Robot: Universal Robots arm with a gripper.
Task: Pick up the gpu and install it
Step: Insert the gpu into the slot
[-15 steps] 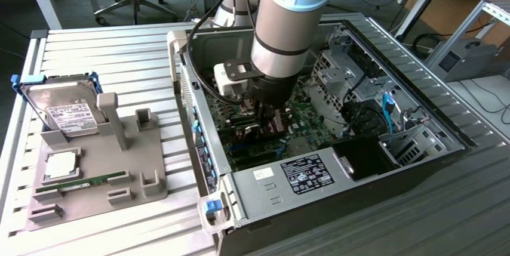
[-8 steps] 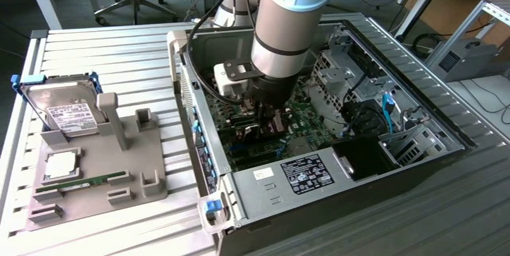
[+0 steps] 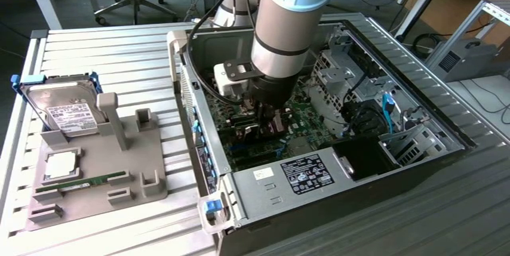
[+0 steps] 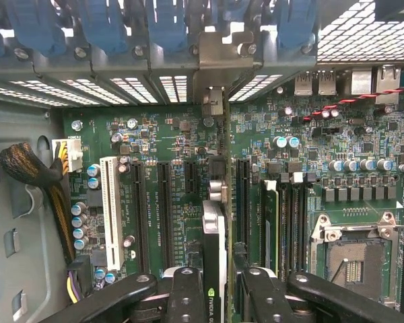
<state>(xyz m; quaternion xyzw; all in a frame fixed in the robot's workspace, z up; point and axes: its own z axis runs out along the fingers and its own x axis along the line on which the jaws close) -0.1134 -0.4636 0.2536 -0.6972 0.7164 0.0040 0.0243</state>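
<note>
Claw clamped on the graphics card, held edge-on just above the motherboard inside the open computer case, bracket end toward the rear slot covers. Risk, as I judge it: card edge slightly off its slot and pressing onto neighbouring parts. Grey tray outside holds the hard drive and memory stick.

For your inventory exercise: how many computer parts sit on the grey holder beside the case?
3. A hard drive stands at the holder's far end, a silver processor lies in the middle, and a green memory stick lies along its near part. None appears hidden.
</note>
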